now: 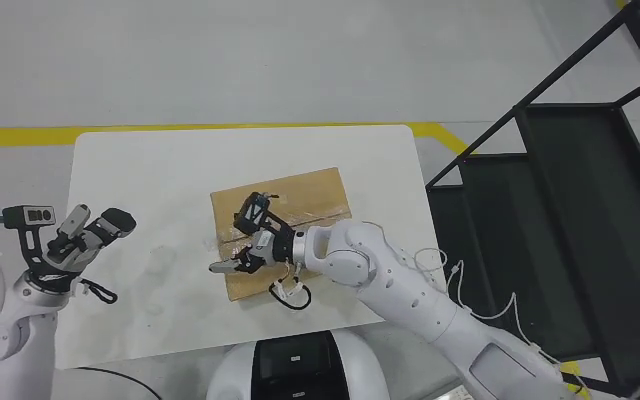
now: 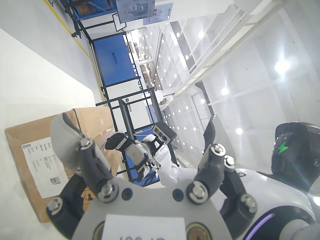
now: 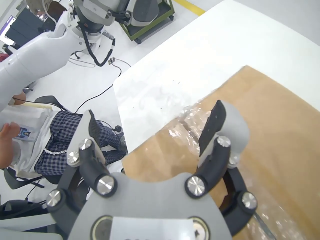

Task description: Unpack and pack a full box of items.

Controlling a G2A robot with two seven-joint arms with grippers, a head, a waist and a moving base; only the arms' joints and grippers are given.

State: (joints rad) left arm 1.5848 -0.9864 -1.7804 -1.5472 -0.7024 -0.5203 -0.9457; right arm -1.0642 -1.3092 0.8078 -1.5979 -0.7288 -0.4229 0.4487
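A closed cardboard box [image 1: 300,205] lies in the middle of the white table [image 1: 150,170], its top seam sealed with crinkled clear tape [image 3: 190,123]. My right gripper [image 1: 236,245] hovers open at the box's left near edge. In the right wrist view, one of its fingers [image 3: 217,123] is over the taped seam and the other finger [image 3: 86,131] is out past the box's edge. My left gripper [image 1: 97,222] stands open and holds nothing at the table's left edge, well apart from the box. From the left wrist view, the box [image 2: 82,123] shows a white label [image 2: 40,166] on its side.
A dark metal rack [image 1: 540,200] stands off the table's right side. A yellow floor line [image 1: 230,127] runs behind the table. A green cart [image 3: 147,13] stands on the floor beyond the table's left edge. Bare tabletop surrounds the box on all sides.
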